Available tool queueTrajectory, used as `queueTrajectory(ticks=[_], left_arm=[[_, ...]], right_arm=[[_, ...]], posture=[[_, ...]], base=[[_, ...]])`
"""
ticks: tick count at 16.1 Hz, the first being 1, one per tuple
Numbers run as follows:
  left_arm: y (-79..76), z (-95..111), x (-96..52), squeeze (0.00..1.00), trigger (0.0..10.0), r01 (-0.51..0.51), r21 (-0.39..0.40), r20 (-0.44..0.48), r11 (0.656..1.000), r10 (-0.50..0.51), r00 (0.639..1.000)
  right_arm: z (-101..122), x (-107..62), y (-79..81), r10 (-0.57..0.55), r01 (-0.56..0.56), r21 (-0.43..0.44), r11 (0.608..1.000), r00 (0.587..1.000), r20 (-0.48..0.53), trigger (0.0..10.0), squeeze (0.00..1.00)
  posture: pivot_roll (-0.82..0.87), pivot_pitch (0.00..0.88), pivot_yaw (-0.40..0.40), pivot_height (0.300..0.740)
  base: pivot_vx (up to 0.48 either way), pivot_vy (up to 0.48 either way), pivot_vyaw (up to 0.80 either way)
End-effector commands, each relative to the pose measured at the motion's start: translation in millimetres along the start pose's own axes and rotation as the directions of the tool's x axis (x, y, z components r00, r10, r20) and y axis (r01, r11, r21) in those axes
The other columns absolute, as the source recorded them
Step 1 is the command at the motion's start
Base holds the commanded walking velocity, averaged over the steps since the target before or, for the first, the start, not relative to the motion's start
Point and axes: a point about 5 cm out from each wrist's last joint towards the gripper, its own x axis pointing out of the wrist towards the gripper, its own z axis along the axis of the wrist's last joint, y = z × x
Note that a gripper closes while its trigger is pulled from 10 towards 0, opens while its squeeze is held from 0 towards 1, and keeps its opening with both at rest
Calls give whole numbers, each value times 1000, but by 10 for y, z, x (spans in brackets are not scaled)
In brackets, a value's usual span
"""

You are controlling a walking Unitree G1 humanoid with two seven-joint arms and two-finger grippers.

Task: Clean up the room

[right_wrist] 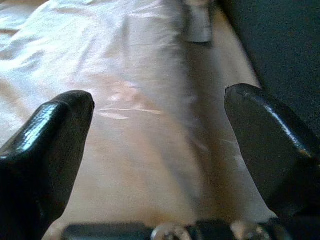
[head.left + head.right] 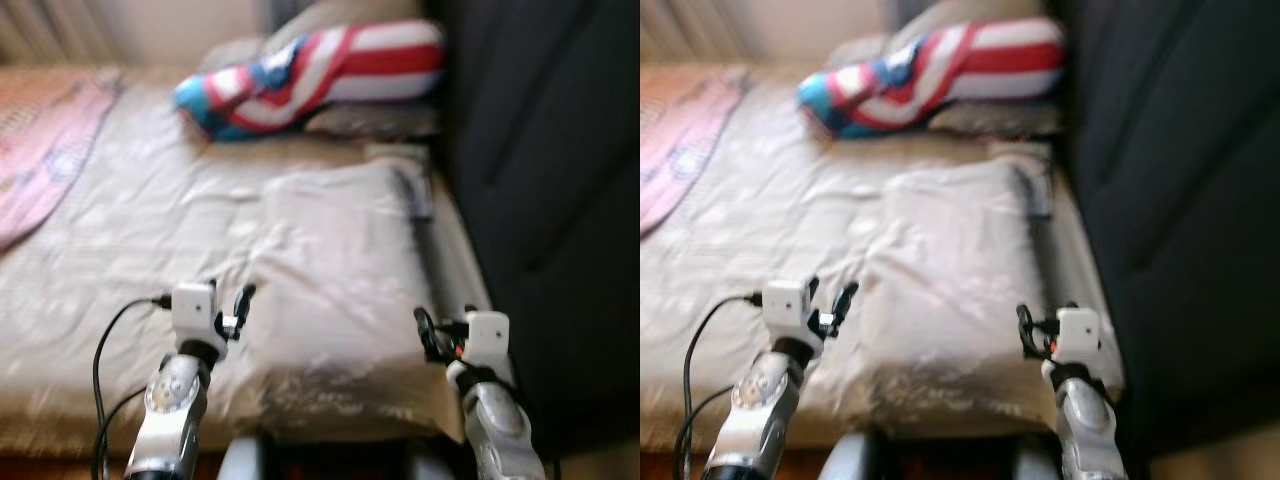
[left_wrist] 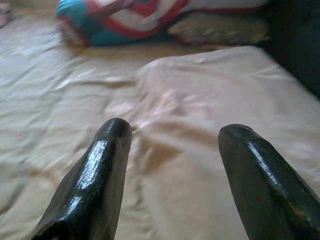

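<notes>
Looking down over a bed (image 2: 120, 230) dressed in a pale beige sheet, everything a touch blurred. Both arms raised over the near edge. Left gripper (image 2: 240, 305) out front on the left, fingers (image 3: 102, 170) spread wide with nothing between them, hovering above the rumpled sheet. Right gripper (image 2: 425, 330) level with it on the right, fingers (image 1: 55, 135) likewise parted wide and holding nothing.

Between the two grippers and stretching ahead of them: a folded beige blanket (image 2: 340, 260), lying as a raised slab on the bed, its near edge reaching the foot of the mattress. Just ahead of the right gripper, along the blanket's right side, a narrow shadowed gap beside a dark wall or headboard panel (image 2: 550, 200).

Far ahead of both grippers, at the head of the bed, a red, white and blue striped pillow (image 2: 310, 75) resting on a beige pillow (image 2: 375, 120). Far off beyond the left gripper, a pink patterned cloth (image 2: 45, 150) draped over the bed's left side.
</notes>
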Motion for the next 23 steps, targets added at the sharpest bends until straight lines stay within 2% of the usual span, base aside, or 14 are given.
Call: queueTrajectory(ticks=[1, 3, 17, 23], left_arm=[[29, -27, -31, 0, 10000, -8, 4, -19, 1000, 8, 1000], [30, -26, -32, 0, 10000, -5, 4, -20, 1000, 6, 1000], [2, -25, -23, 0, 10000, 16, 1, -20, 1000, -16, 1000], [1, -30, -59, 0, 10000, 21, 3, -21, 1000, -21, 1000]], right_arm=[[-11, -13, 24, 7, -7, 14, 1000, 1000, -2, 10000, 0], [-15, -10, 18, -2, 2, 35, 999, 1000, -4, 10000, 0], [-7, 19, 13, -7, 8, 31, 999, 1000, -10, 10000, 0], [-44, 29, -39, -48, 49, 22, 999, 998, -40, 10000, 0]], posture=[[-4, 127, -20, 648], [-3, 128, -19, 648], [-4, 114, -17, 648], [2, 134, -20, 648]], base=[[0, 0, 575], [122, 0, 0], [286, 0, 0], [0, 0, 0]])
